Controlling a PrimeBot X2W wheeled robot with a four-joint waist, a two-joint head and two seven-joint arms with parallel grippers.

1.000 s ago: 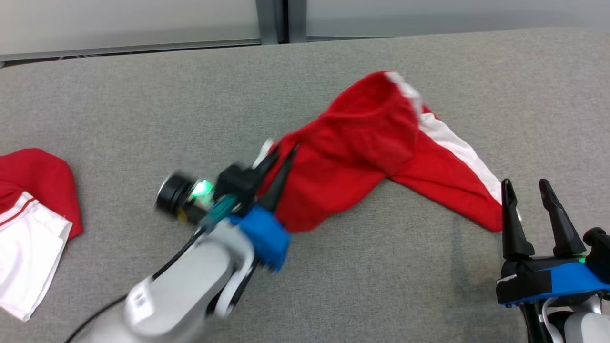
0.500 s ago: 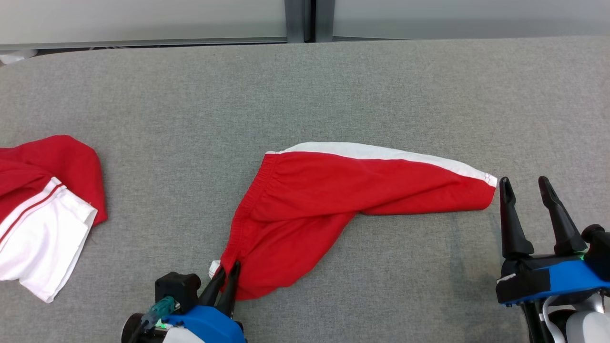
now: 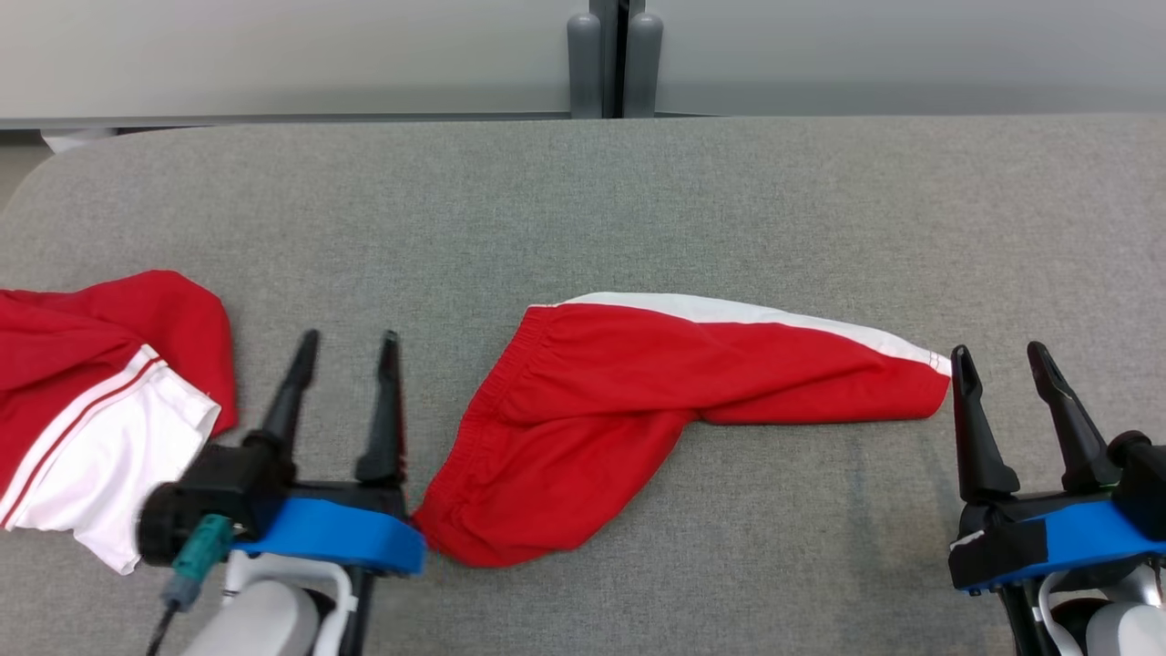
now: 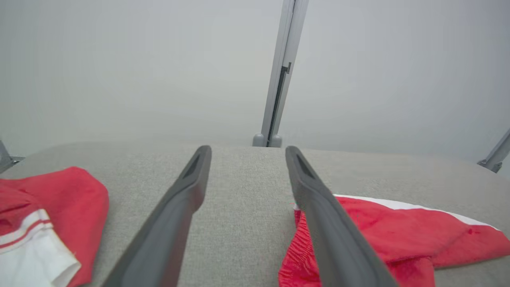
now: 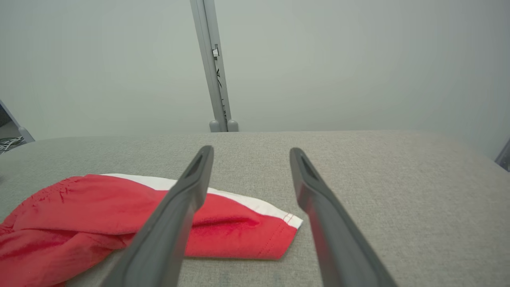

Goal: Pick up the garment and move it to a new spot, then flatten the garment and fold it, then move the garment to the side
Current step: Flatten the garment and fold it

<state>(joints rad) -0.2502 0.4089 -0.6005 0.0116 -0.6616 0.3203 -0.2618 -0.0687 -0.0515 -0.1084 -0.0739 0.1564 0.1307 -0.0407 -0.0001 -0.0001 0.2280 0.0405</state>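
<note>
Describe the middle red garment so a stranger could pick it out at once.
On the grey table lie two red garments. The middle garment lies stretched between the left gripper and the right gripper. Unlike the bunched garment at the left edge with its broad white panel, it is nearly all red, with one white stripe along its far edge.

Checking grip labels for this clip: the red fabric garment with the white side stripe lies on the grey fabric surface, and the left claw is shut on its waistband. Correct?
Not quite. The left claw is open and holds nothing; the waistband lies beside it, as the head view shows. The red fabric garment with the white side stripe does lie on the grey fabric surface.
</note>
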